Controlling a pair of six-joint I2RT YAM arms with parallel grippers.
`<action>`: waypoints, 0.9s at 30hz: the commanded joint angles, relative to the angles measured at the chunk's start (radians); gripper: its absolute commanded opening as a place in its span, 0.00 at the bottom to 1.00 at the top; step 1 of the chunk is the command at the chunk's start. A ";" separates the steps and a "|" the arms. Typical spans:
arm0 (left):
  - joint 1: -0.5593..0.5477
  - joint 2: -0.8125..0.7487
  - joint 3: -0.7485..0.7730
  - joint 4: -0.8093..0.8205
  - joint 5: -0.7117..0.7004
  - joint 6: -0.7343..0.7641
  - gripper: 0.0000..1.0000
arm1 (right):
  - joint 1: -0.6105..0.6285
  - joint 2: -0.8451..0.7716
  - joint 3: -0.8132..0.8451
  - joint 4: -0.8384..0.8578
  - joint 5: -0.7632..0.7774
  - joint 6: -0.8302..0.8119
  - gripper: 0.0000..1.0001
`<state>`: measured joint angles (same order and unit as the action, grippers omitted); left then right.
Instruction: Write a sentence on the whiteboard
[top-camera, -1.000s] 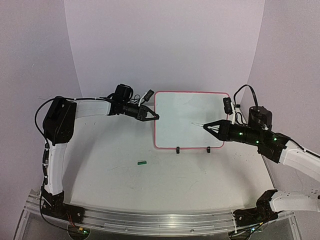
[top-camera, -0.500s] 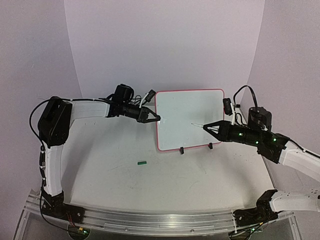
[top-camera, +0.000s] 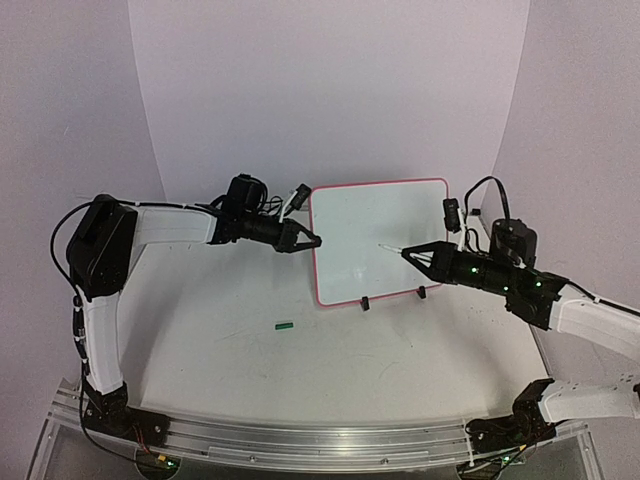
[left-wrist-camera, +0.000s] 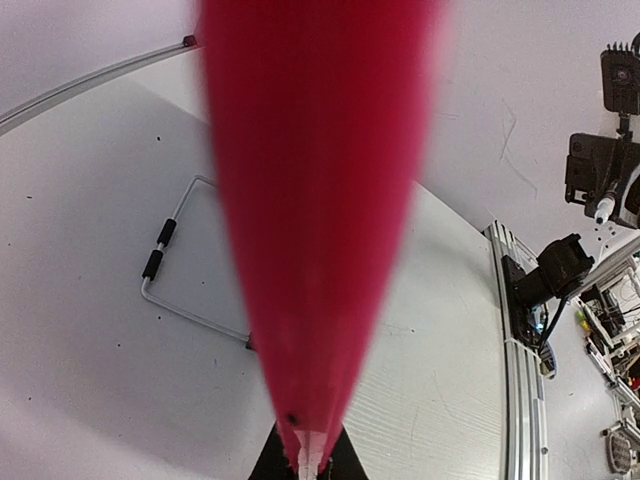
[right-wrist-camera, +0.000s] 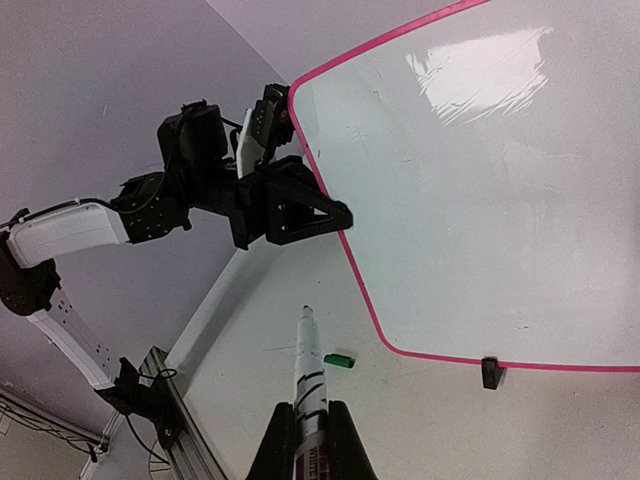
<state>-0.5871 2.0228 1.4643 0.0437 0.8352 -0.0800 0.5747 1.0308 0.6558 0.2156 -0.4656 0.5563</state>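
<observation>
None of the sentence is on the board yet, so nearly the whole job lies ahead of you. At the left, your left gripper (top-camera: 306, 240) is pressed shut on the left rim of the whiteboard (top-camera: 372, 215). Its wrist view shows the red-pink edge running out from the closed jaws, so the board is braced. Nearer the arm bases than that grip, and a touch left of it, a small green piece (top-camera: 284, 325), most likely the marker's cap, lies alone on the table (top-camera: 300, 380). The whiteboard stands toward the back of the table, near the middle, propped on its two black feet (top-camera: 366, 303) and turned a little out of square with the near edge. Its white face is bare in the overhead and right wrist views: glare and faint smudges, no green strokes. Further right, the marker (top-camera: 392, 248) juts from your right gripper (top-camera: 412, 254), which is clamped around its barrel, nib uncapped and aimed at the middle of the face. From above the nib lies over the white surface. From the wrist it seems to stand off it, and you cannot tell for sure whether it touches. As I judge it, the preparation is finished: cap off, pen gripped, board steadied. What remains is every letter: bring the nib onto the face, start high and to the left so the words fit, and hold the rim firmly while you write.
</observation>
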 joint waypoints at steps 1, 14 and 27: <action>-0.024 -0.044 0.014 -0.112 -0.003 -0.017 0.00 | 0.004 0.022 0.009 0.105 -0.006 0.017 0.00; -0.023 -0.012 -0.018 -0.051 -0.038 -0.015 0.00 | 0.016 0.065 0.025 0.152 0.022 0.028 0.00; -0.032 0.033 -0.012 -0.004 -0.036 -0.044 0.00 | 0.090 0.160 0.073 0.177 0.055 0.019 0.00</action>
<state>-0.5940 2.0249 1.4559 0.0704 0.8071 -0.1058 0.6401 1.1658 0.6686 0.3322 -0.4318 0.5769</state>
